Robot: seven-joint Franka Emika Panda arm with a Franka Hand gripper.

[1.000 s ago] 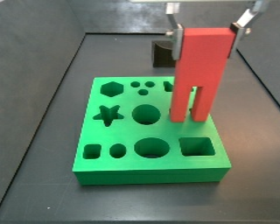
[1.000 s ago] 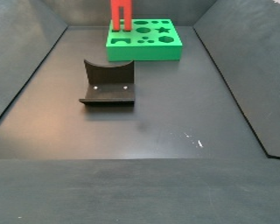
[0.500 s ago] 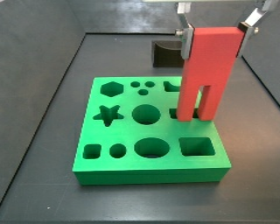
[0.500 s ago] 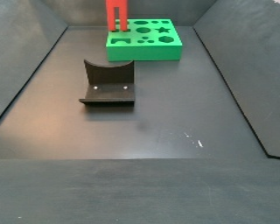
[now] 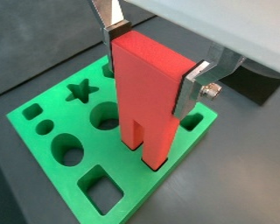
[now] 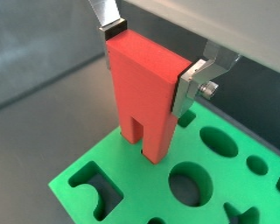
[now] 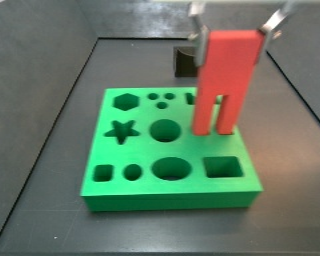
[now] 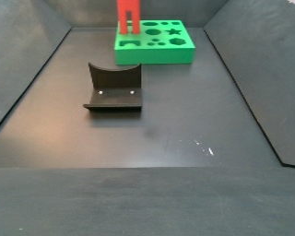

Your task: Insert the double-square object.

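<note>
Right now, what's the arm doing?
The gripper is holding the red block upright by its top end, prongs down, over the green board. In both wrist views the fingers clamp its sides. The prong tips sit at the pair of small square holes, not yet fully inserted as far as I can tell. The dark brown block lies apart on the floor.
</note>
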